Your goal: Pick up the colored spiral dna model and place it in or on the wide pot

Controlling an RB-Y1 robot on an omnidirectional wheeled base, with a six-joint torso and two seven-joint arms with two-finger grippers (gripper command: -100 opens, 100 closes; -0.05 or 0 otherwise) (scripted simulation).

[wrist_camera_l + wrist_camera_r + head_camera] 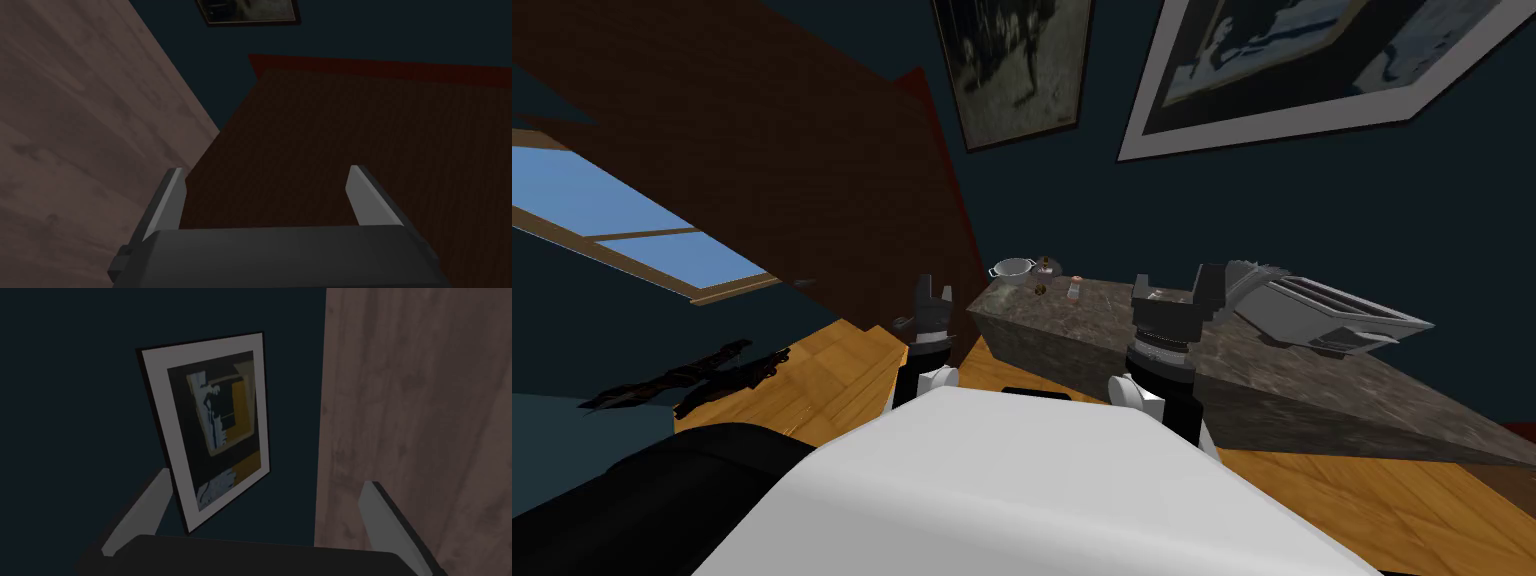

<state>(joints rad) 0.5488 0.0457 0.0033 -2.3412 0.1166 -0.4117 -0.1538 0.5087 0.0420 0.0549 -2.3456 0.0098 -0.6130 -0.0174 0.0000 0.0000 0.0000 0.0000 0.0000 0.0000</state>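
Observation:
At the far end of a long stone-topped counter (1312,375) stands the wide pot (1012,268), pale and round with side handles. Right beside it is a small dark, multi-coloured upright thing (1047,266), likely the spiral DNA model; its shape is too small to tell. My left gripper (935,290) is raised off the counter's near-left corner, well short of the pot, and its fingers (172,197) stand open with nothing between them. My right gripper (1172,285) hovers over the counter's middle, with its fingers (150,503) open and empty.
A grey toaster (1322,310) lies on the counter, right of my right gripper. A small bottle (1075,290) and a tiny round thing (1039,290) sit near the pot. A tall brown panel (762,170) rises at the left. Dark debris (672,385) lies on the wooden floor (832,370).

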